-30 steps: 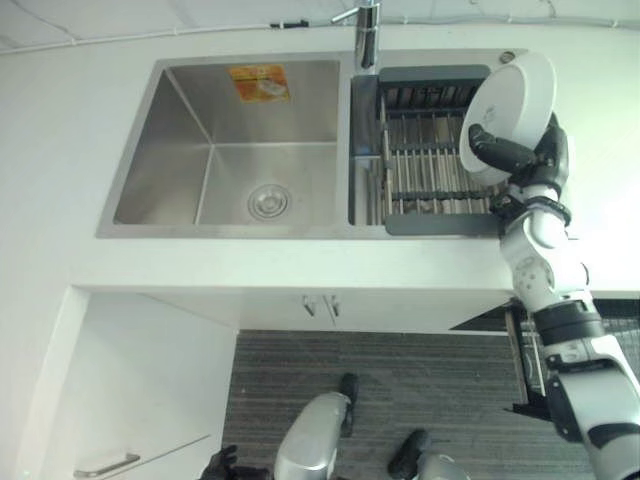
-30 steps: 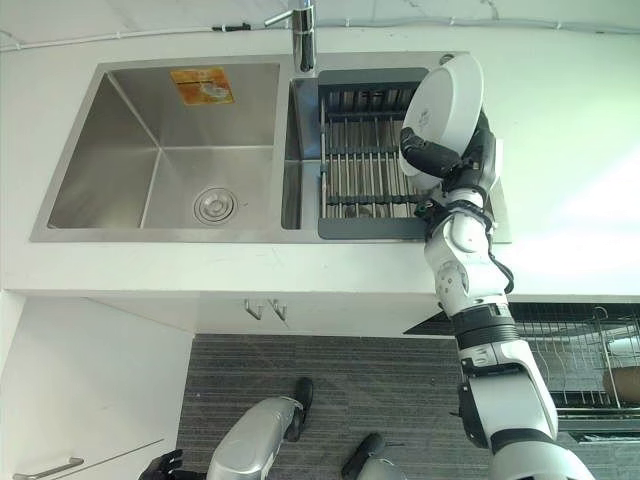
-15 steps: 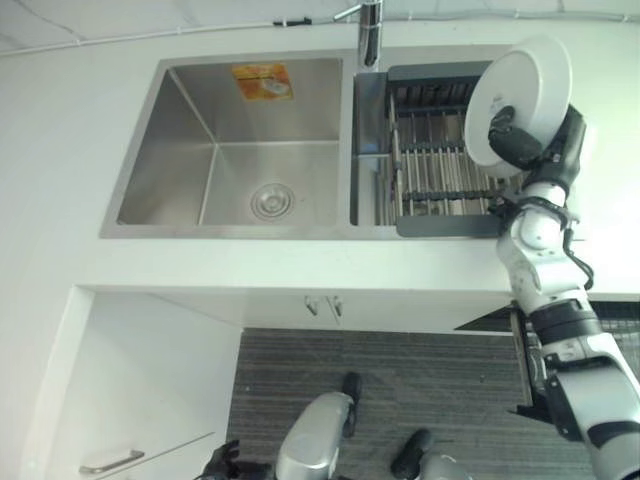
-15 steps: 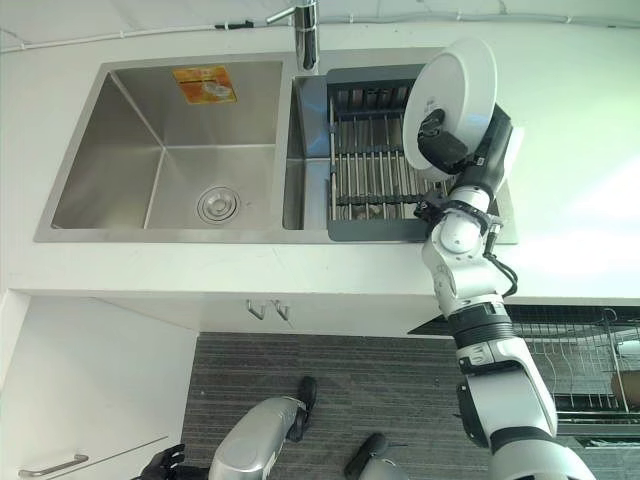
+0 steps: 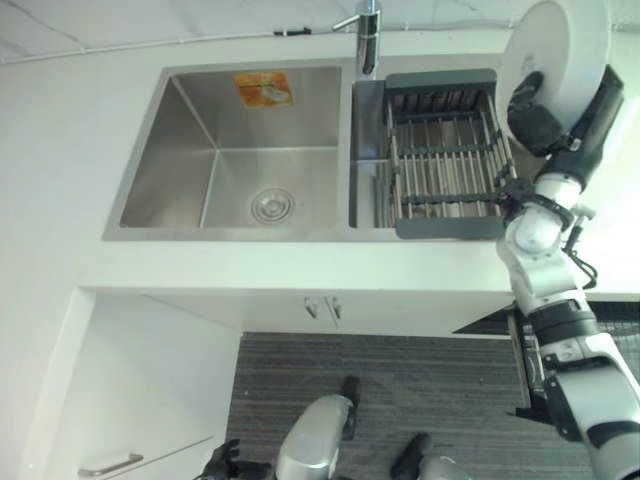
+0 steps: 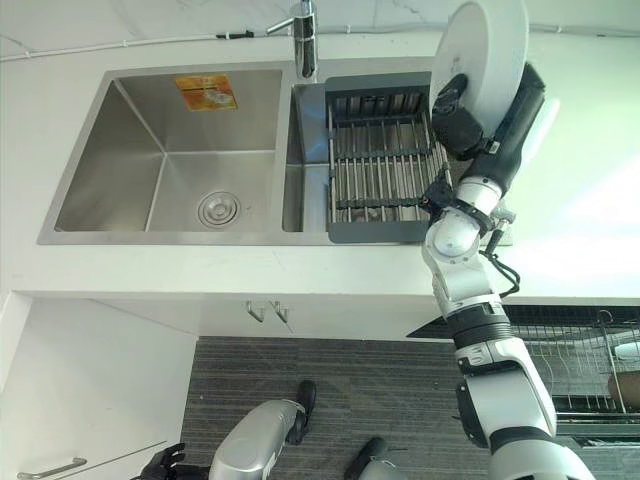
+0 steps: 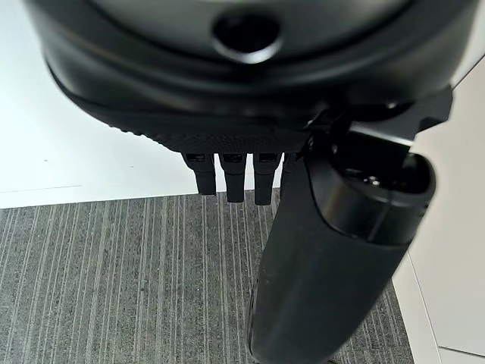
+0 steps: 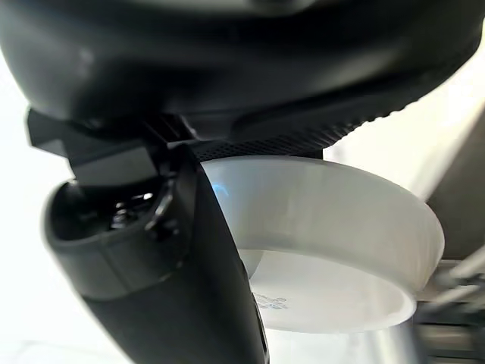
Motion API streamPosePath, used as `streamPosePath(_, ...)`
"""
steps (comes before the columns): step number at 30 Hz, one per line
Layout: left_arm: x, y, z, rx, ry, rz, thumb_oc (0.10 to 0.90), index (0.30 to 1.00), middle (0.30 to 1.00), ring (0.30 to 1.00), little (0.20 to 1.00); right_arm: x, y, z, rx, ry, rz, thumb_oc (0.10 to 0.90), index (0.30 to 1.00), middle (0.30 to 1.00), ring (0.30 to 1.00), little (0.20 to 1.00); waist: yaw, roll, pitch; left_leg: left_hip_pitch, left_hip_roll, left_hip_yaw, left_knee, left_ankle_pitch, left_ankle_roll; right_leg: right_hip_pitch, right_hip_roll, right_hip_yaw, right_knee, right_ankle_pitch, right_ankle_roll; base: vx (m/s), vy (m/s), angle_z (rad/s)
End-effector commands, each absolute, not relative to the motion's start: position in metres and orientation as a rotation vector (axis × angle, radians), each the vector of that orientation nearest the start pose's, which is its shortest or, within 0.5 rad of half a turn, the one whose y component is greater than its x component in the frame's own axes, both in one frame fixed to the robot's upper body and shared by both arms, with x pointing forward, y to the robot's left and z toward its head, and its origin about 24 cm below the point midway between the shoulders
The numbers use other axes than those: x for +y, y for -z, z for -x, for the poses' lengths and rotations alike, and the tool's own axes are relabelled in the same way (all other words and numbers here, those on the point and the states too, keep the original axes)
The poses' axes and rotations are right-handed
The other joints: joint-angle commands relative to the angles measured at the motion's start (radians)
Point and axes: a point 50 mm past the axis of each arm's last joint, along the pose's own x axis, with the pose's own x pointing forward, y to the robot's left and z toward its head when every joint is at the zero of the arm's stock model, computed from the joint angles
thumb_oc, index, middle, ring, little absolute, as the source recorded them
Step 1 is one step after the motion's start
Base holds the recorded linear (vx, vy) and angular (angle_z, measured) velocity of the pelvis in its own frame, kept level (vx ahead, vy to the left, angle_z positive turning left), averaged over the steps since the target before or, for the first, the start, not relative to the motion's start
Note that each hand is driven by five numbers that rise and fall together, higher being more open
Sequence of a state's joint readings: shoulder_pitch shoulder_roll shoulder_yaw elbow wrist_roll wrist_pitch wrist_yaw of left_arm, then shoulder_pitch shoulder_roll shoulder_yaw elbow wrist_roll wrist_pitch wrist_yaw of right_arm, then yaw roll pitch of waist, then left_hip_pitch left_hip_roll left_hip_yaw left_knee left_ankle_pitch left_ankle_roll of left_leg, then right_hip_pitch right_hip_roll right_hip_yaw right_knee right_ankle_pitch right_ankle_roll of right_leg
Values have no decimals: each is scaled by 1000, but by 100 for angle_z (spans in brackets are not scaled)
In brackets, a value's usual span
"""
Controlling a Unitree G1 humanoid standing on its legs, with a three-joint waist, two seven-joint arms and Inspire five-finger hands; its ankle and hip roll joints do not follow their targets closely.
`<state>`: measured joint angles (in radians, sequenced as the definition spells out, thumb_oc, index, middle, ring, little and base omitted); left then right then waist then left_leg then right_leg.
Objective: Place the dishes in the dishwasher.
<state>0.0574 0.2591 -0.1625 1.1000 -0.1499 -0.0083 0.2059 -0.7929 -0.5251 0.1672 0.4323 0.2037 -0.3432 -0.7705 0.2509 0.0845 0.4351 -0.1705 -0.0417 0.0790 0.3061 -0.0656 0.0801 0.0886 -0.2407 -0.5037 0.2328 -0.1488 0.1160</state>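
Gripping white plate (image 6: 487, 55) on edge, right hand (image 6: 462, 117) clamped round it, above sink rack (image 6: 382, 160), left hand (image 6: 163, 464) relaxed open, low near floor.

Brushed steel sink (image 5: 230, 150), glossy white plate (image 6: 488, 45)

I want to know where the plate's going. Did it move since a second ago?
Yes. The plate, held in the right hand, has gone up and to the robot's right, off the rack toward the counter.
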Motion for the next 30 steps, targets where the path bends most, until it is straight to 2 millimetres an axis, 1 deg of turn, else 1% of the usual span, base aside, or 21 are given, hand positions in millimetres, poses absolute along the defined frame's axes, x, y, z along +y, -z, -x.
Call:
streamPosePath(1,254,157,-60,1202,-270,-375,800,900,900,900,900,-195,-313,-308,-1273,448,15,400,300,300,300,300,14,1,-105,50,61,-15,-6,-111,-99,-68,8,44,67,-64,-32,0,0,0)
streamPosePath(2,254,157,-58,1203,-275,-372,800,900,900,900,900,-192,-311,-306,-1289,436,5,400,300,300,300,300,12,1,-109,51,62,-13,-6,-113,-99,-67,9,45,67,-66,-33,-137,-2,-1)
streamPosePath(3,253,158,-56,1202,-285,-365,800,900,900,900,900,-186,-305,-299,-1323,410,-29,400,300,300,300,300,4,1,-115,40,69,2,-6,-91,-92,-77,9,32,67,-46,-41,-47,-28,-1)
streamPosePath(4,253,158,-55,1204,-287,-364,800,900,900,900,900,-185,-304,-298,-1325,405,-35,400,300,300,300,300,3,-4,-120,51,68,-5,-6,-114,-100,-69,13,48,67,-69,-33,-48,-35,1)
streamPosePath(5,253,158,-54,1205,-292,-360,800,900,900,900,900,-183,-301,-294,-1339,392,-57,400,300,300,300,300,-2,-6,-123,52,71,-1,-6,-115,-100,-69,15,51,67,-70,-33,-31,-29,2)
streamPosePath(6,252,158,-53,1204,-298,-354,800,900,900,900,900,-181,-299,-290,-1351,376,-81,400,300,300,300,300,-8,-5,-124,40,75,11,-6,-93,-93,-80,15,39,67,-50,-42,-138,-15,-1)
streamPosePath(9,250,159,-52,1186,-330,-302,800,900,900,900,900,-174,-286,-269,-1392,296,-151,400,300,300,300,300,-42,-18,-132,46,90,31,-6,-100,-95,-87,27,59,67,-54,-44,-78,-27,-9)
streamPosePath(10,250,159,-52,1186,-330,-302,800,900,900,900,900,-174,-286,-269,-1392,296,-151,400,300,300,300,300,-42,-18,-132,46,90,31,-6,-100,-95,-87,27,59,67,-54,-44,-42,-51,-18)
streamPosePath(11,247,159,-52,1168,-342,-281,800,900,900,900,900,-172,-282,-256,-1399,267,-151,400,300,300,300,300,-64,-25,-134,53,98,47,-6,-104,-95,-89,34,70,67,-56,-46,-42,-64,-21)
streamPosePath(12,245,159,-52,1156,-354,-269,800,900,900,900,900,-174,-278,-248,-1399,265,-150,400,300,300,300,300,-77,-30,-135,59,104,59,-6,-109,-95,-88,38,75,67,-57,-47,-52,-82,-10)
streamPosePath(14,243,159,-52,1143,-378,-252,800,900,900,900,900,-177,-272,-238,-1394,270,-138,400,300,300,300,300,-97,-37,-136,70,113,78,-6,-115,-93,-87,44,83,67,-58,-48,-42,-66,-17)
streamPosePath(19,241,157,-56,1105,-396,-263,800,900,900,900,900,-201,-252,-220,-1354,340,-95,400,300,300,300,300,-151,-52,-136,101,136,124,-6,-125,-88,-73,70,105,67,-57,-52,-26,-64,-50)
streamPosePath(21,244,155,-64,1077,-406,-268,800,900,900,900,900,-214,-242,-211,-1345,390,-68,400,300,300,300,300,-185,-56,-125,120,149,141,-6,-126,-84,-72,81,123,67,-49,-56,-44,-83,-40)
streamPosePath(22,245,154,-67,1070,-427,-247,800,900,900,900,900,-219,-239,-209,-1337,402,-54,400,300,300,300,300,-198,-59,-121,128,152,148,-6,-127,-82,-74,85,134,67,-48,-59,-66,-113,-53)
streamPosePath(23,247,152,-75,1051,-469,-193,800,900,900,900,900,-229,-232,-204,-1309,425,-41,400,300,300,300,300,-233,-70,-120,145,151,160,-6,-133,-83,-83,91,174,67,-50,-63,-50,-106,-48)
streamPosePath(24,247,151,-77,1044,-464,-196,800,900,900,900,900,-233,-229,-201,-1302,446,-35,400,300,300,300,300,-245,-75,-124,150,150,165,-6,-136,-85,-87,94,190,67,-51,-63,-27,-94,-55)
streamPosePath(26,244,152,-76,1041,-456,-206,800,900,900,900,900,-241,-224,-198,-1298,488,-37,400,300,300,300,300,-264,-79,-134,156,147,171,-6,-139,-90,-94,97,214,67,-52,-60,8,-44,-46)
streamPosePath(29,244,152,-72,1054,-461,-208,800,900,900,900,900,-251,-217,-194,-1272,525,-45,400,300,300,300,300,-283,-82,-144,158,148,178,-6,-142,-95,-103,101,231,67,-53,-57,3,-39,-25)
streamPosePath(30,244,153,-70,1061,-469,-203,800,900,900,900,900,-255,-212,-194,-1244,540,-48,400,300,300,300,300,-292,-82,-146,159,151,179,-6,-141,-96,-104,105,239,67,-53,-58,4,-35,-33)
